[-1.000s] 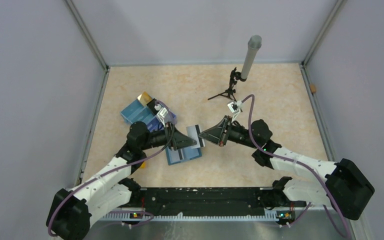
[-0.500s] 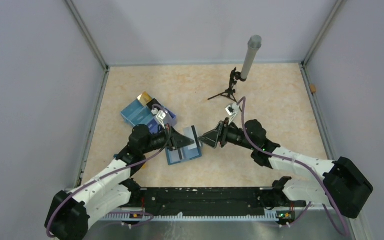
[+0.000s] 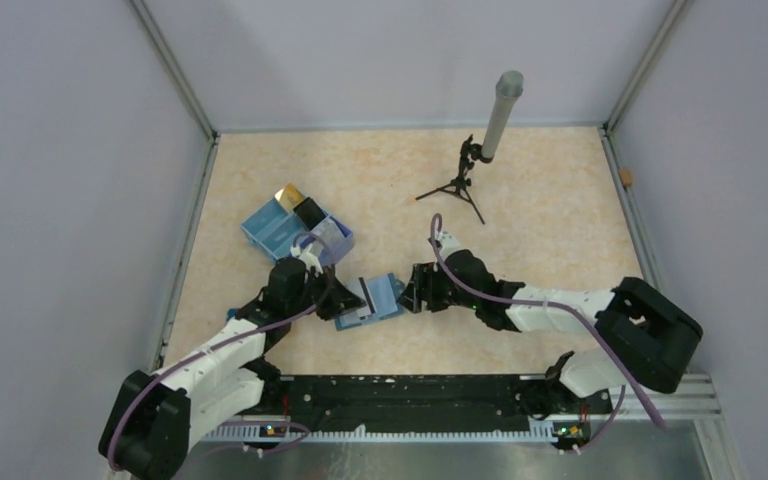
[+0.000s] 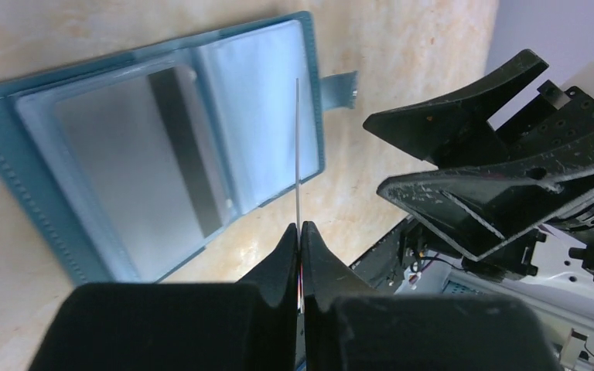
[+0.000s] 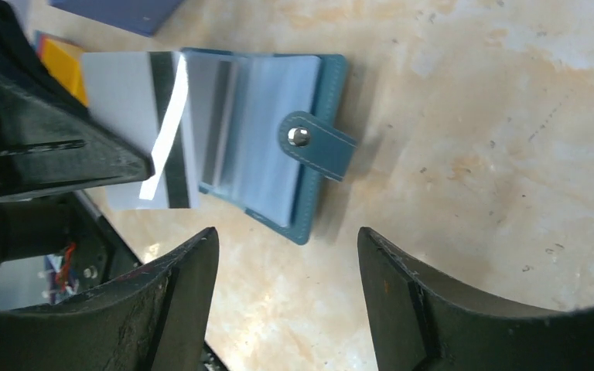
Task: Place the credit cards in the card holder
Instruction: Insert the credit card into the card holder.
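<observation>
The teal card holder [image 3: 390,297] lies open on the table between my two grippers, its pale blue sleeves [image 4: 162,147] facing up and its clasp tab [image 5: 303,139] toward the right arm. My left gripper [image 3: 352,293] is shut on a silvery credit card [image 5: 128,116] with a dark stripe. That card shows edge-on [image 4: 297,154] in the left wrist view, standing over the holder's right-hand sleeve. My right gripper [image 5: 286,236] stands open just right of the holder with nothing between its fingers. A gold card [image 3: 288,195] and a black card [image 3: 310,211] sit in the blue tray.
A blue partitioned tray [image 3: 272,232] stands at the back left, behind the left arm. A small tripod with a grey cylinder [image 3: 500,115] stands at the back centre. Something yellow-orange [image 5: 60,66] lies beyond the left gripper. Walls close in the table on three sides.
The silvery card passed from the right gripper to the left: the left shut on it and the right opened. Both grippers came down nearer the open holder.
</observation>
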Controlling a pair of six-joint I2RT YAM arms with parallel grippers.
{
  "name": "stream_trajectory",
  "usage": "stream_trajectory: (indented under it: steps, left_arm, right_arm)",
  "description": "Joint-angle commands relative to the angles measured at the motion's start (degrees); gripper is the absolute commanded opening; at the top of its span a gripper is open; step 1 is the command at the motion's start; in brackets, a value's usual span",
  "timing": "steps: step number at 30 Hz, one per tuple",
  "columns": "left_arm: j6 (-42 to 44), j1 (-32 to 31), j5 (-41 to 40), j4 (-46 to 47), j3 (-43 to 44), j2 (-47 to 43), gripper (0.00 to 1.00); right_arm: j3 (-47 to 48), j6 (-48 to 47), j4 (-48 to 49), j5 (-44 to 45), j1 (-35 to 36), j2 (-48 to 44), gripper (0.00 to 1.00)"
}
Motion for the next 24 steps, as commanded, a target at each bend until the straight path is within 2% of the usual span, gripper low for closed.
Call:
stream_trajectory:
  steps: [1, 8, 15, 18, 24]
  left_arm:
    - [1.58, 2.42, 1.27, 0.95, -1.77, 0.52, 0.0]
    - [3.59, 7.77, 4.6, 0.5, -4.47, 0.22, 0.0]
    - [4.42, 8.67, 5.47, 0.09, -4.8, 0.29, 0.0]
    - [4.67, 8.94, 5.66, 0.21, -4.85, 0.55, 0.0]
    - [4.71, 9.12, 6.54, 1.06, -4.82, 1.56, 0.0]
  right_arm:
    - [3.39, 2.05, 1.11, 2.87, 0.44, 4.69, 0.64]
    - [4.84, 3.91, 4.11, 0.7, 0.46, 10.43, 0.56]
    - [6.68, 4.77, 5.66, -1.22, 0.9, 14.27, 0.56]
    - [8.03, 4.75, 3.96, -0.53, 1.59, 15.57, 0.55]
    - [10.68, 4.43, -2.82, 4.39, 2.78, 17.34, 0.44]
